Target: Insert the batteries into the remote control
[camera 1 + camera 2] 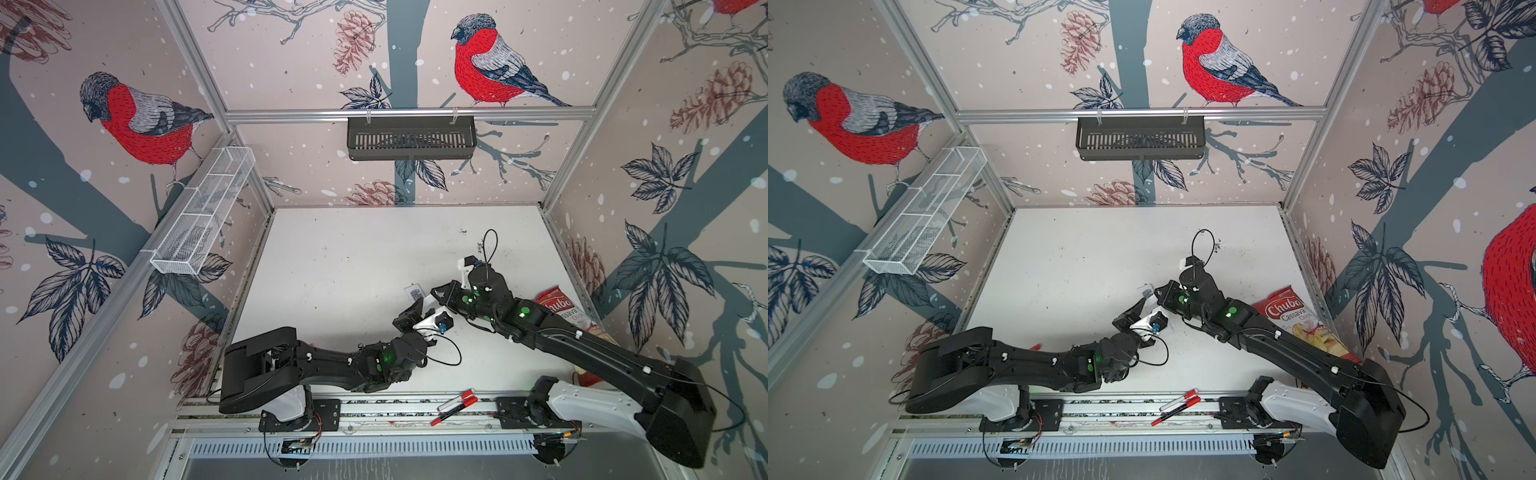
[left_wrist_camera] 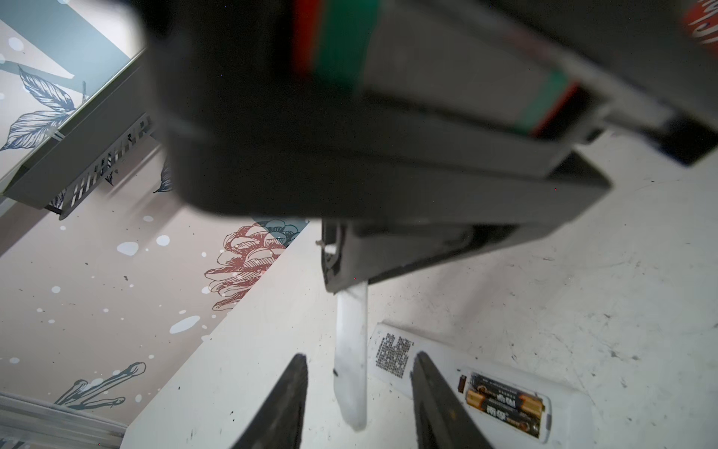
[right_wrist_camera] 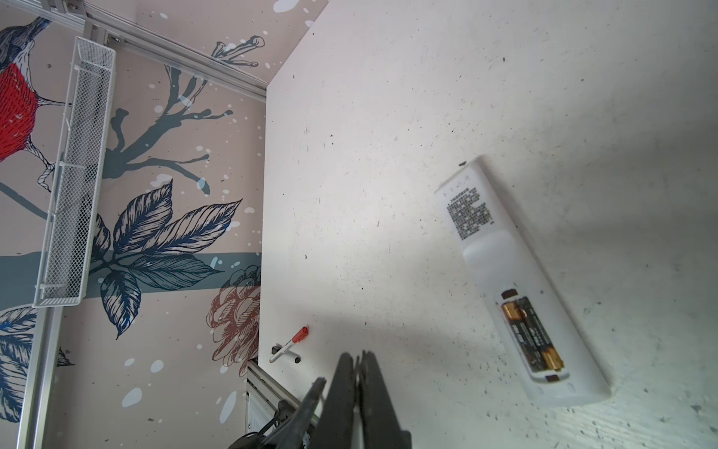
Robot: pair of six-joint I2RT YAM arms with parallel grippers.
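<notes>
The remote control [image 3: 489, 256] looks smooth plastic; the table [image 3: 388, 155] matt, scuffed.

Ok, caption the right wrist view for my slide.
Remote control lies back-up, both batteries seated in its open bay, right hand shut.

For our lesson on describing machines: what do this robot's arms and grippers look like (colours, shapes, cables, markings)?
The left arm and right arm are chunky black links on white base segments, with green lights near the wrists, small white clips and thin looping black cables. The left gripper and right gripper each have two dark, tapering fingers.
</notes>
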